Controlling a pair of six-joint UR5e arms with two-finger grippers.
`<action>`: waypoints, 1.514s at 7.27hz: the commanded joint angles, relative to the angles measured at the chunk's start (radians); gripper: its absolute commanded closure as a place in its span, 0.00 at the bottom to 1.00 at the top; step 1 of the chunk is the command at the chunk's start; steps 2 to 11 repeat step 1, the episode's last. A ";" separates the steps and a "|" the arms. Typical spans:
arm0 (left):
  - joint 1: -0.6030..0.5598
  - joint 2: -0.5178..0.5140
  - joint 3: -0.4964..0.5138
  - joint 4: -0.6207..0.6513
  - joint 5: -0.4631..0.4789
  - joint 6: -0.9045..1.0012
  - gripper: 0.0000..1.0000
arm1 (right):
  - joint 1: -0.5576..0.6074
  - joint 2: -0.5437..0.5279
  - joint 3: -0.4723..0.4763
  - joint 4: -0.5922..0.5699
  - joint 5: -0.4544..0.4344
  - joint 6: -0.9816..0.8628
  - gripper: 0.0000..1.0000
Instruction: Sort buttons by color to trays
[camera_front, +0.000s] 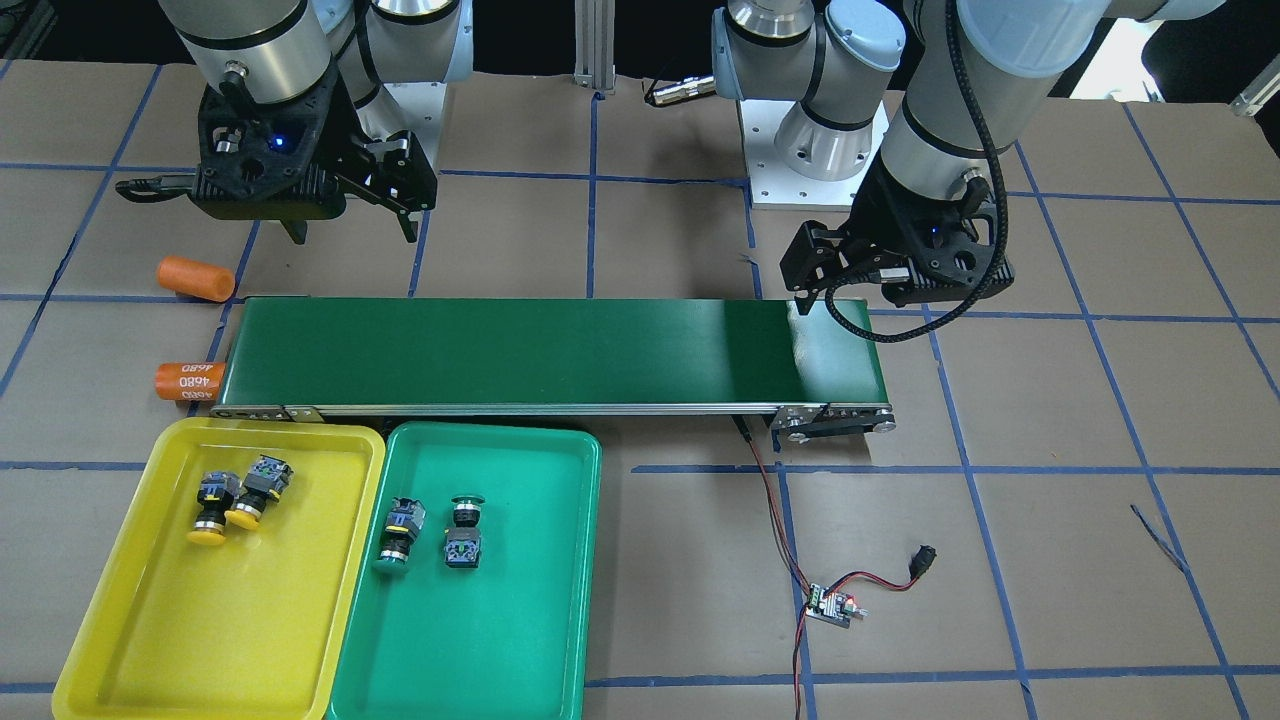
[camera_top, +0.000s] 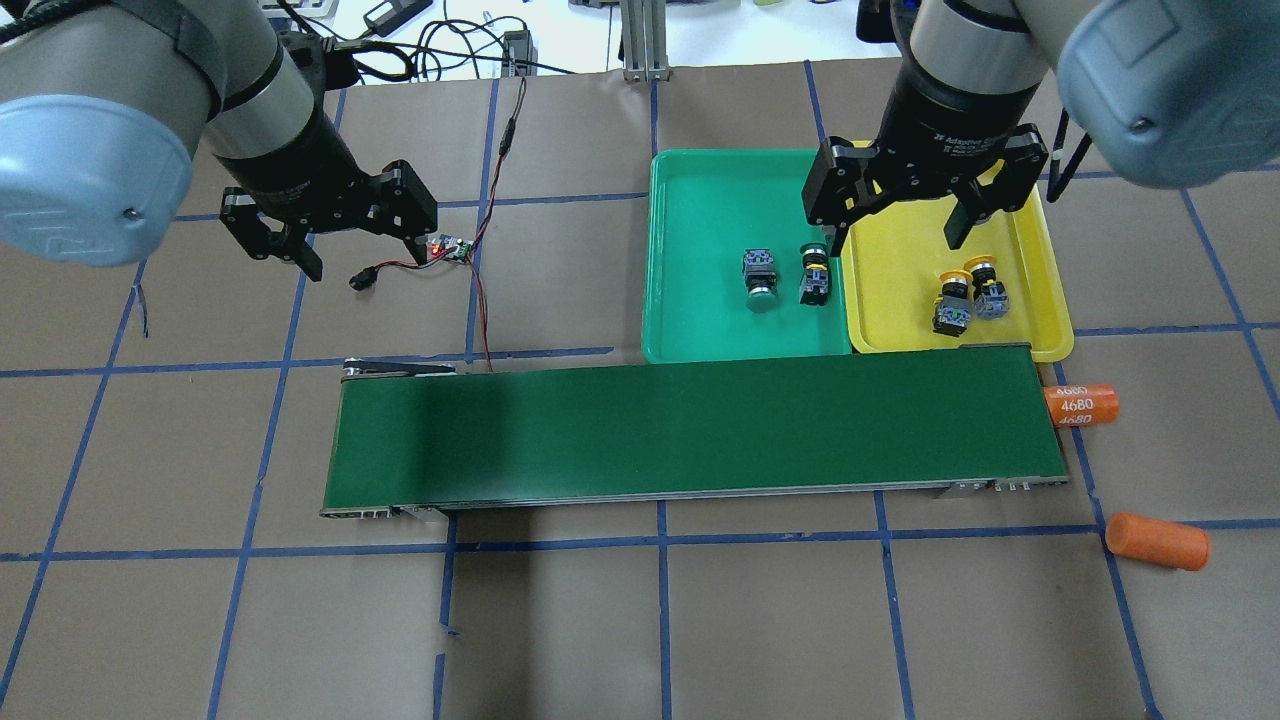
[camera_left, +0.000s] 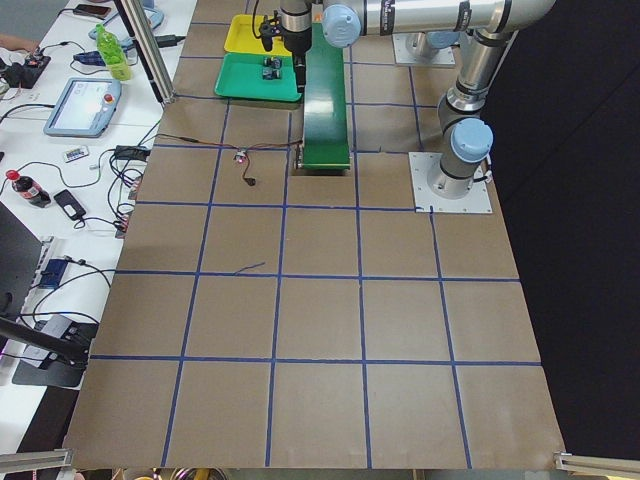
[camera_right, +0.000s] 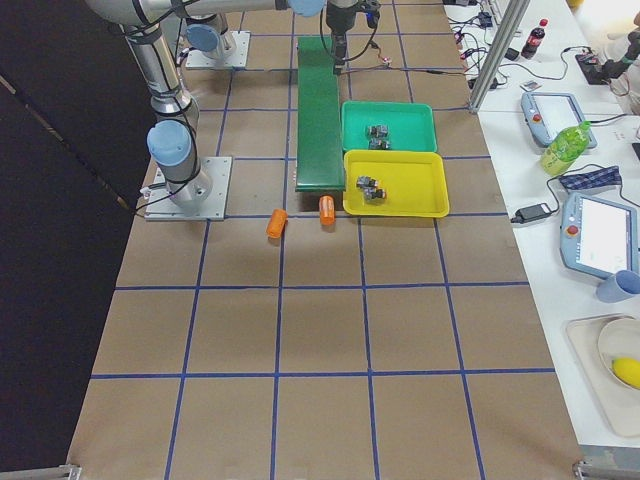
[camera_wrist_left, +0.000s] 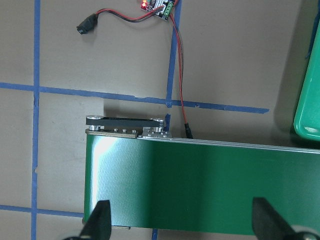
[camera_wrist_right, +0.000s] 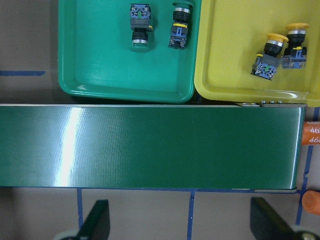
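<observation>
Buttons (camera_wrist_right: 270, 55) all colour-matched: 2 in yellow tray (camera_wrist_right: 235, 30), 2 in green tray (camera_wrist_right: 100, 65). L gripper (camera_wrist_left: 181, 222), R gripper (camera_wrist_right: 180, 220) fingers (camera_wrist_right: 97, 220) apart, empty. Prob. done; just retract.

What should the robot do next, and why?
Probably just lift both hands away and stop: the two yellow buttons lie in the yellow tray, the two green buttons in the green tray, and the left hand and right hand are open, holding nothing.
</observation>
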 joint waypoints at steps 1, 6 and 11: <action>0.000 0.000 -0.001 0.001 -0.001 0.000 0.00 | -0.003 0.000 0.000 0.001 0.000 -0.001 0.00; 0.000 0.000 -0.001 0.001 -0.001 0.000 0.00 | -0.003 0.000 0.000 0.001 0.000 -0.001 0.00; 0.000 0.000 -0.001 0.001 -0.001 0.000 0.00 | -0.003 0.000 0.000 0.001 0.000 -0.001 0.00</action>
